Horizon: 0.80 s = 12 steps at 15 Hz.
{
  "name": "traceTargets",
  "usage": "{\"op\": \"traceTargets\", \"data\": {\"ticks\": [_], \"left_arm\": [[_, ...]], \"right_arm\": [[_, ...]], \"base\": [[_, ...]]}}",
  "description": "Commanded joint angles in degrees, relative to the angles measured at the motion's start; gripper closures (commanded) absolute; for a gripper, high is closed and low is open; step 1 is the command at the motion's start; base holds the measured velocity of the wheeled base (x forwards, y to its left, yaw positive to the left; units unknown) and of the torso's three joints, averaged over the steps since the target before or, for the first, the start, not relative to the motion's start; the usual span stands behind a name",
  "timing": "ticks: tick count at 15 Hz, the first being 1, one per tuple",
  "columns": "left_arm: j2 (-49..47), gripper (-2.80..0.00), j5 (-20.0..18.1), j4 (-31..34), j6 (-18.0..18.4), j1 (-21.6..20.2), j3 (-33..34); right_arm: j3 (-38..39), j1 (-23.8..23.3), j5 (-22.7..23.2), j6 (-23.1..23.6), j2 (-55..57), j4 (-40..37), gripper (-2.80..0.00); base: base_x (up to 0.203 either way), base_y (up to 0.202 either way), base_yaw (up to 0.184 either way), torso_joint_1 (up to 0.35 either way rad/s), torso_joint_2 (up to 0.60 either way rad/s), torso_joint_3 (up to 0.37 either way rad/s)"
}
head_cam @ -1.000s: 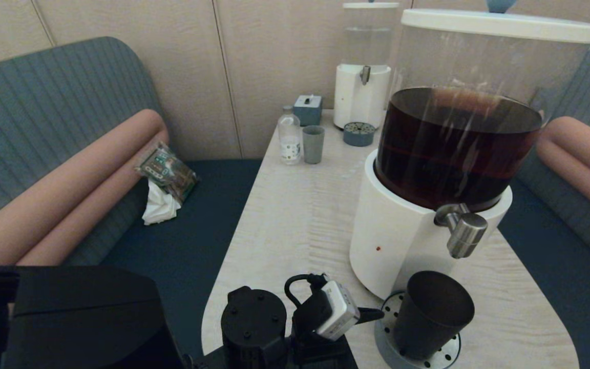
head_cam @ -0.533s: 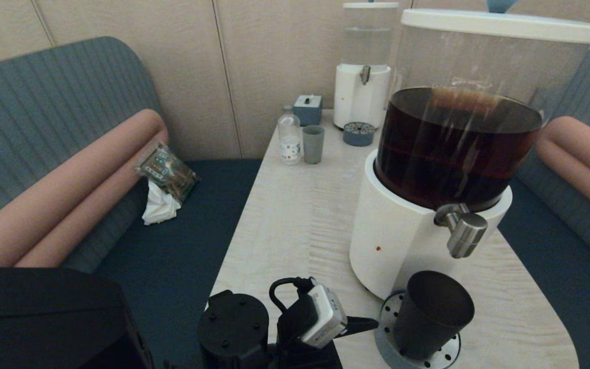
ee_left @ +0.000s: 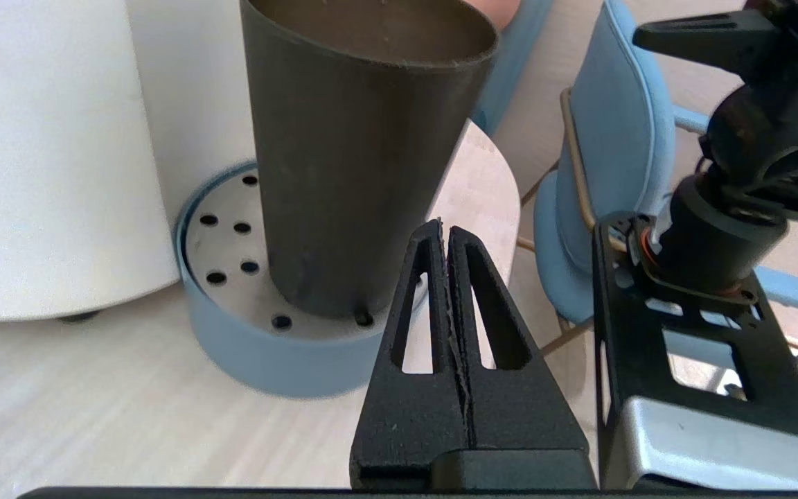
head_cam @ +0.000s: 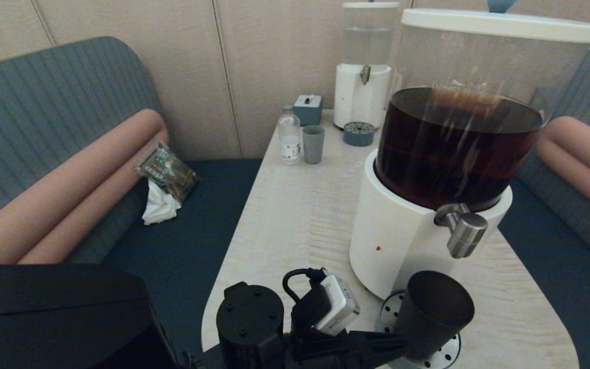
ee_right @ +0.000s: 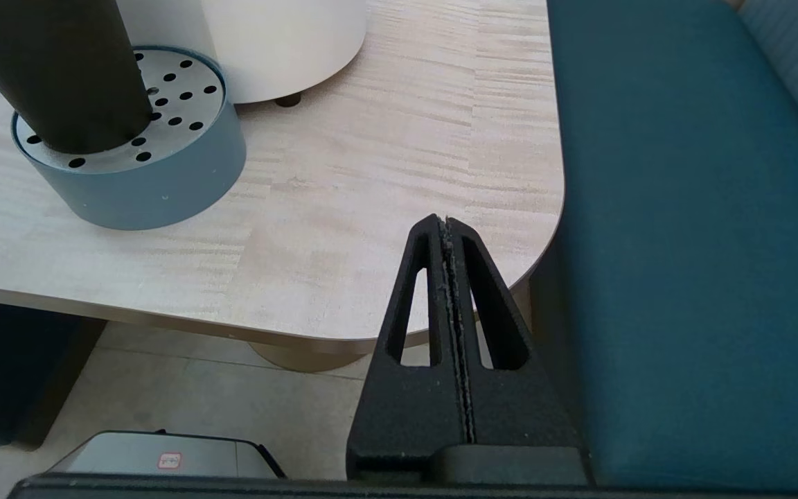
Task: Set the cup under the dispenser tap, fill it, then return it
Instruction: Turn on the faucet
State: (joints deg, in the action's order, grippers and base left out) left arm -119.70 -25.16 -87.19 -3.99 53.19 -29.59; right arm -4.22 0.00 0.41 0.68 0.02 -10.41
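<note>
The matte black tapered cup (head_cam: 430, 312) stands upright on the round blue-grey drip tray with the perforated steel top (head_cam: 446, 353), right in front of the big white-based dispenser holding dark brown liquid (head_cam: 402, 241). The chunky brushed-steel dispenser tap (head_cam: 464, 233) hangs above the cup, though from the head view the spout looks set a little towards the robot's right of the cup's mouth, so whether a stream would land cleanly inside is hard to call.

Placement looks done, then. No liquid is running from the tap, and what shows of the cup's inside in the left wrist view (ee_left: 364, 138) looks dry, so by my read the filling is not done, and the return comes after that.

The left end effector (ee_left: 446, 239) is low at the near side of the pale wood-grain desk (head_cam: 295, 215), its two black fingers pressed flat together, tips just beside the cup's lower wall, whether touching it I cannot tell. It grips nothing. In the head view it points across at the cup's base (head_cam: 377, 346).

The right end effector (ee_right: 445, 232) is parked off the desk's near corner, beside the dark blue seat (ee_right: 690, 242), fingers likewise closed together and empty.

Next up, I'd say, is working that tap, and a closed end effector could push it.
</note>
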Motion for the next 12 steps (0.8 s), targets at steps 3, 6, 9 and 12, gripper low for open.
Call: {"op": "traceTargets", "data": {"ticks": [3, 6, 9, 12], "left_arm": [[-1.9, 0.00, -0.2, -0.5, -0.1, 0.2, -0.8], [-3.3, 0.00, -0.2, -0.5, -0.1, 0.2, -2.3], [-4.5, 0.00, -0.3, -0.5, -0.2, 0.2, -4.2], [-5.4, 0.00, -0.3, -0.5, -0.4, 0.2, -5.6]], "right_arm": [[0.0, 0.0, 0.0, 0.0, 0.0, 0.0, 0.00], [0.0, 0.0, 0.0, 0.0, 0.0, 0.0, 0.00], [0.0, 0.0, 0.0, 0.0, 0.0, 0.0, 0.00], [0.0, 0.0, 0.0, 0.1, 0.0, 0.0, 0.00]], "base": [[0.000, 0.000, 0.000, 0.000, 0.00, 0.000], [0.000, 0.000, 0.000, 0.000, 0.00, 0.000], [0.000, 0.000, 0.000, 0.000, 0.00, 0.000], [0.000, 0.000, 0.000, 0.000, 0.00, 0.000]]}}
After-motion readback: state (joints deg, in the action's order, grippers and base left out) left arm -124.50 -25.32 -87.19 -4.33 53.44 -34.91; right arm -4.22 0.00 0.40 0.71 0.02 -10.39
